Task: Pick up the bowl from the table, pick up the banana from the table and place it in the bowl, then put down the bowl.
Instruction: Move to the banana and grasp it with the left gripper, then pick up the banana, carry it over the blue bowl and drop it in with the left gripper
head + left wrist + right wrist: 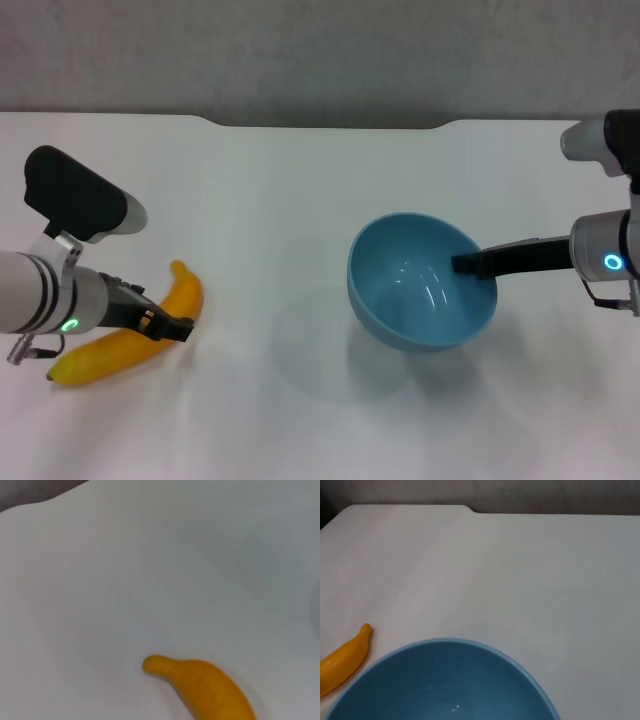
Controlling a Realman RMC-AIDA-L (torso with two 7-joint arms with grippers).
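Bowl held up at the right, banana lying at the left on the white worktop.

The worktop [300,200] fills the scene, with a shallow notch cut into its far edge. The light-blue bowl [420,285] sits right of centre, tilted with its opening turned up and toward the right; its shadow falls on the worktop to its left and nearer, apart from it, so it looks lifted clear. The right tool [465,264] reaches in from the right and is closed on the bowl's right rim, one dark finger showing inside the wall. The banana [130,335] lies flat near the left edge, one tip pointing far. The left tool [175,328] is over the banana's middle, its dark fingers at the fruit; whether they are clamped or loose I cannot tell.
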